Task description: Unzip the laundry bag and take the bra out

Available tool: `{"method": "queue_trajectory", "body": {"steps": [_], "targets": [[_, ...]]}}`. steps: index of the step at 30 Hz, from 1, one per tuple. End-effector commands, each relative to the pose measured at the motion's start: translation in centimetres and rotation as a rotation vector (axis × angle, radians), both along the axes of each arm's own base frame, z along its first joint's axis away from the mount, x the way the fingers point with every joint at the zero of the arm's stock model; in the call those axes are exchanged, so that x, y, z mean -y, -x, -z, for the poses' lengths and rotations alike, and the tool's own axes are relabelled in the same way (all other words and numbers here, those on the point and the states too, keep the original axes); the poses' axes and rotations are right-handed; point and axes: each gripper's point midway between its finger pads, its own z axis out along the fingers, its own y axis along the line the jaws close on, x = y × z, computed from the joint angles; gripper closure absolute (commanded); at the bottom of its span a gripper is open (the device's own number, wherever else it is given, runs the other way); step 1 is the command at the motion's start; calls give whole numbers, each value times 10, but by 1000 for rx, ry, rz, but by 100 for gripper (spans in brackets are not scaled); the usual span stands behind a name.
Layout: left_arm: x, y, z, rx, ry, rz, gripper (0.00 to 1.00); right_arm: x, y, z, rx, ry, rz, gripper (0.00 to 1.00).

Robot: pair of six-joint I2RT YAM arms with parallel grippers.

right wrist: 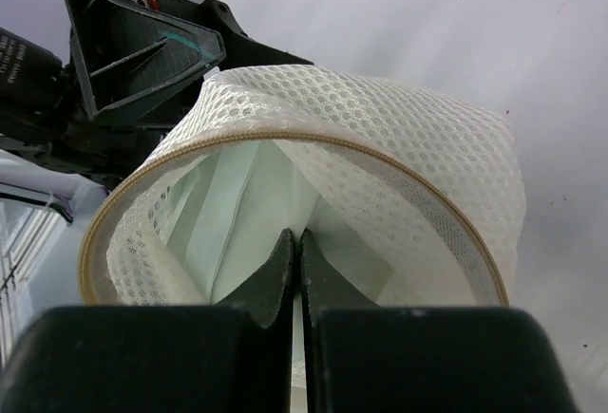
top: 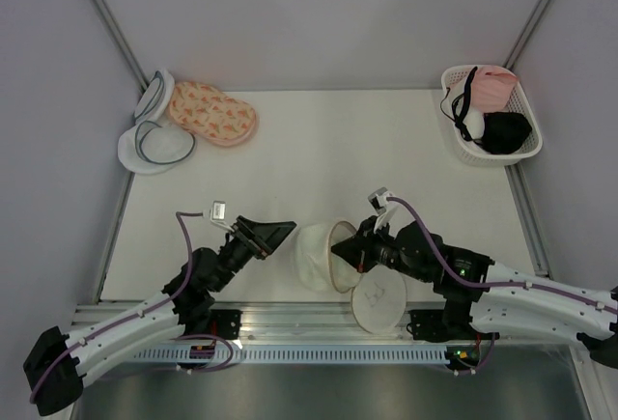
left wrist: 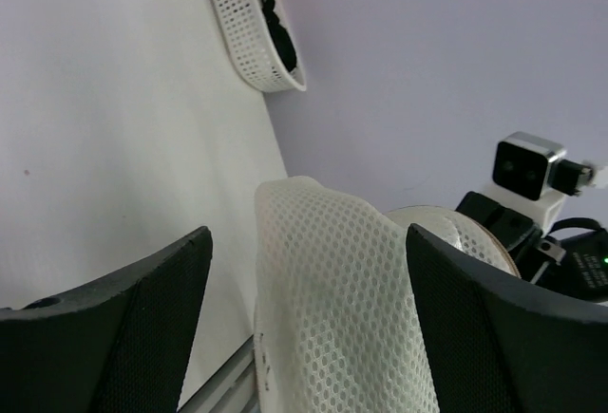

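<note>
The right claw (right wrist: 299, 242) is clenched inside the laundry bag (right wrist: 399, 147), its tips pinching the mint bra (right wrist: 247, 214), which only that wrist view shows. The left claw (left wrist: 309, 233) is released, its fingers spread just beside the bag's mesh dome. The top view shows the bag at the desk's (top: 338, 150) near edge between the arms. It also shows the bag's flap (top: 379, 301) lying flat, one basket (top: 473, 154), two grey-rimmed white pouches (top: 154, 145) and one pink pouch (top: 212, 113).
</note>
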Motion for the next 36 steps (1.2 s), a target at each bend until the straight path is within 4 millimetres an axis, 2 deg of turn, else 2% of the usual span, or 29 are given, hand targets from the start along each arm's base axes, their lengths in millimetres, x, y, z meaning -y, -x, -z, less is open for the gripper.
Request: {"method": "queue_trajectory", "body": {"steps": [1,2,6,12,19,24,25,30,36], "targets": [[-2,13,31,-31,43,46,16,3,0,-22,17,-104,21,100],[-1,14,31,-33,40,54,20,5,1,-23,21,-118,24,100],[2,16,32,-45,40,74,20,4,1,-27,20,-138,23,100],[9,20,23,-29,57,115,25,8,-3,-39,41,-178,48,100],[15,22,37,-88,8,139,38,24,-5,-61,90,-237,89,100],[16,23,31,-70,21,149,60,29,-6,-61,94,-222,98,100],[16,23,29,-66,21,150,71,29,-6,-60,93,-221,100,100],[16,21,29,-70,21,144,98,30,-6,-60,93,-211,103,100],[17,21,27,-65,24,147,98,30,-5,-58,89,-213,102,100]]}}
